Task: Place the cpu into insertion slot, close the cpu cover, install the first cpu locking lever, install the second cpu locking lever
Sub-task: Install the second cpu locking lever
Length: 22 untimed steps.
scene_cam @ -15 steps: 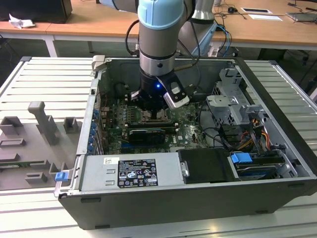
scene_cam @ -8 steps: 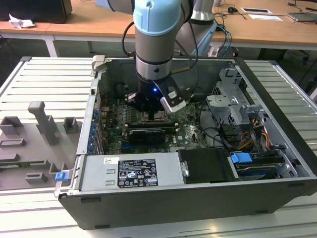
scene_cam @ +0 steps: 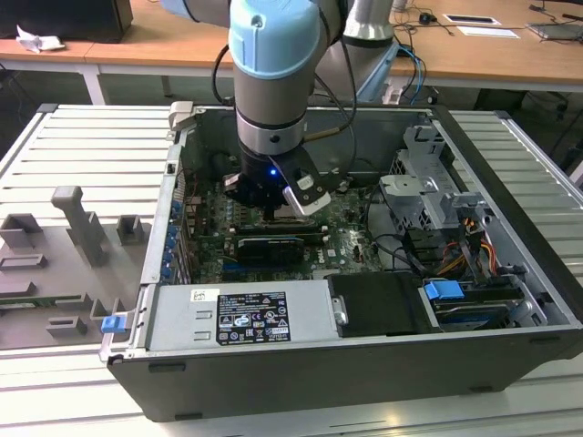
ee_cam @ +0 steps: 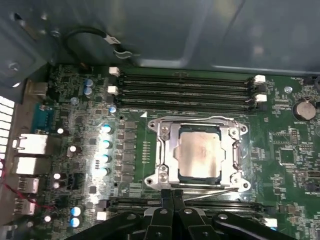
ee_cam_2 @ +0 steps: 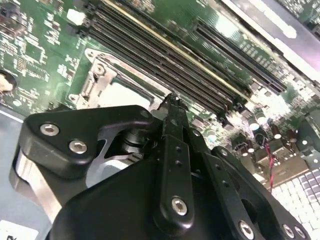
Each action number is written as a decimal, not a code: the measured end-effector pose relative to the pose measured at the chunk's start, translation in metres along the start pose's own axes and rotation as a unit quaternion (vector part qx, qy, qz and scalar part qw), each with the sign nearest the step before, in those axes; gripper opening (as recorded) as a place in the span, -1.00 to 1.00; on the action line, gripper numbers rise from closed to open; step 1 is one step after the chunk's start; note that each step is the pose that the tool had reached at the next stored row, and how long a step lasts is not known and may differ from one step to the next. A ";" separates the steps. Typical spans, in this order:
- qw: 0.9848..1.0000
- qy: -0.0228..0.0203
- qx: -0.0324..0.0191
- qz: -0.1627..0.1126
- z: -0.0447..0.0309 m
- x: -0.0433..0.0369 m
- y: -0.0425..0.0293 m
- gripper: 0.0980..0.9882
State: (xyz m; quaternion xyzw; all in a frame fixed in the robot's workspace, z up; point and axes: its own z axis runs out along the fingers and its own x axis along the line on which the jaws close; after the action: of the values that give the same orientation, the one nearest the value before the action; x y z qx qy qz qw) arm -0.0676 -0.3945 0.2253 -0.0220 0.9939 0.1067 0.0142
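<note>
My black gripper [ee_cam: 172,197], fingers pressed together empty, hovers beside the silvery hinged cpu cover [ee_cam: 165,152] lying over the silver-tan square cpu [ee_cam: 200,155]

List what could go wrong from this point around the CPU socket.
1. The pincer, fingers together, sits at the edge of the cpu cover, beside a thin locking lever; a slip could bend the lever or miss it.
2. The memory slots and small capacitors crowd the socket, so a sideways drift might strike them.
3. Pressing unevenly on the cover could stress the cpu seated beneath.
</note>
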 end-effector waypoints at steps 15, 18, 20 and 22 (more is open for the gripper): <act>0.999 -0.002 -0.042 0.000 0.0189 0.0119 -0.0088 -0.98; 0.998 -0.003 -0.059 0.001 0.0191 0.0121 -0.0150 -0.98; 0.998 -0.003 -0.060 0.001 0.0184 0.0123 -0.0182 -0.98; 0.998 -0.003 -0.061 0.001 0.0179 0.0124 -0.0205 -0.98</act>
State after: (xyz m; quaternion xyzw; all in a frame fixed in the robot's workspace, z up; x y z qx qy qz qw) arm -0.0786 -0.4113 0.2031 -0.0218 0.9856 0.1670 0.0155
